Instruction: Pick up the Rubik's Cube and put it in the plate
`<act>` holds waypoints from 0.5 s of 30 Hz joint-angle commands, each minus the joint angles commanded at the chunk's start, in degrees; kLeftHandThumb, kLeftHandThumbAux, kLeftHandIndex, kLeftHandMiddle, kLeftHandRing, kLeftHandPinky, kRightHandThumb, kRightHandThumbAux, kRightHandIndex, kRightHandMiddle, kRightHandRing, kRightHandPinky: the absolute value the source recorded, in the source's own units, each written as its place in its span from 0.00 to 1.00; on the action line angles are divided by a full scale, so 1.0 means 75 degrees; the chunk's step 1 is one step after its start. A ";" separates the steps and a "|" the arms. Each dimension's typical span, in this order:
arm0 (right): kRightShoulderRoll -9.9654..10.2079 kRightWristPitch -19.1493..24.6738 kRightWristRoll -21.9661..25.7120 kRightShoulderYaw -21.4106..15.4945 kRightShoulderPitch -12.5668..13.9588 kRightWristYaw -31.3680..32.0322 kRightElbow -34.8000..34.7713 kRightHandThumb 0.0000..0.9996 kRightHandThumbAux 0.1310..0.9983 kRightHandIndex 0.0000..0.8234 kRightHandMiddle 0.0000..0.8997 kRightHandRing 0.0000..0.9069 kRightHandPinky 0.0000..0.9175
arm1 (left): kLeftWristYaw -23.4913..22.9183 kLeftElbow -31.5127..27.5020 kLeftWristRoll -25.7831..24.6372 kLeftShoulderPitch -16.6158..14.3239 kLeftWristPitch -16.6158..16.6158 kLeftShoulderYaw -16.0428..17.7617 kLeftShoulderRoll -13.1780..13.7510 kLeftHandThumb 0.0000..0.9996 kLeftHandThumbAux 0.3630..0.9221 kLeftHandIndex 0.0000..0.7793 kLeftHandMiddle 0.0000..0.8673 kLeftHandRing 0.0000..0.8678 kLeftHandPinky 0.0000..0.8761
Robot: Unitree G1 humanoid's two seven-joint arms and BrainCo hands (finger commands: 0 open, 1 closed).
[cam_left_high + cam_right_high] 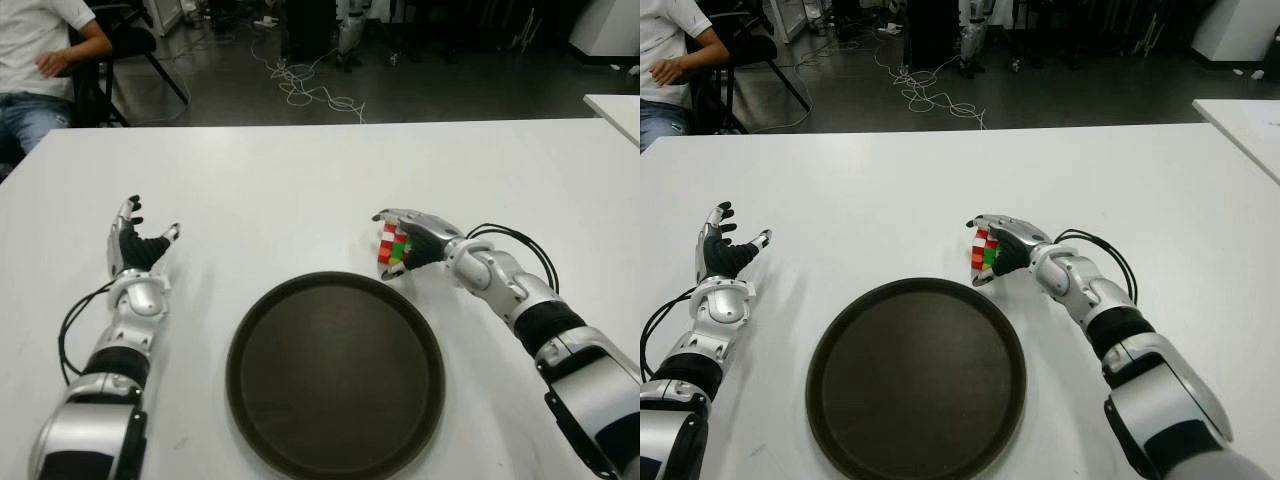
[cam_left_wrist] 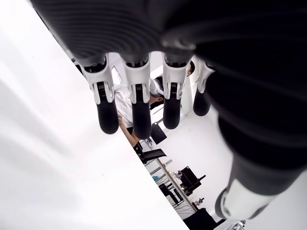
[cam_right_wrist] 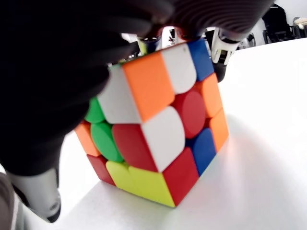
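Observation:
The Rubik's Cube [image 1: 392, 246] is a multicoloured cube just beyond the far right rim of the dark round plate [image 1: 335, 375]. My right hand [image 1: 418, 240] is curled around it, fingers on the far side and thumb on the near side. In the right wrist view the cube [image 3: 158, 139] sits tilted in the palm, its lower edge at the white table [image 3: 259, 182]. Nothing lies in the plate. My left hand [image 1: 137, 243] shows to the left of the plate, palm turned sideways; its fingers [image 2: 139, 110] are spread and hold nothing.
The white table [image 1: 300, 180] stretches far behind the plate. A person [image 1: 40, 60] sits past its far left corner beside a chair. Cables [image 1: 310, 90] lie on the floor beyond. A second white table [image 1: 615, 105] edges in at the right.

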 joint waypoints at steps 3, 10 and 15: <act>-0.0001 0.0124 -0.0014 0.0013 -0.0017 0.0085 -0.0020 0.00 0.66 0.00 0.00 0.00 0.00 | -0.0058 0.0003 -0.0041 0.0010 -0.0054 0.0030 -0.0005 0.30 0.72 0.14 0.19 0.19 0.22; -0.0005 0.0216 0.0073 -0.0061 0.0014 0.0118 -0.0067 0.00 0.62 0.00 0.00 0.00 0.00 | -0.0103 0.0041 -0.0106 0.0003 -0.0110 0.0092 -0.0019 0.29 0.71 0.14 0.20 0.20 0.24; -0.0088 0.0059 0.0113 -0.0141 0.0054 -0.0068 -0.0058 0.00 0.60 0.00 0.00 0.00 0.00 | -0.0067 0.0063 -0.0062 0.0000 -0.0142 0.0070 0.0000 0.29 0.71 0.15 0.20 0.20 0.22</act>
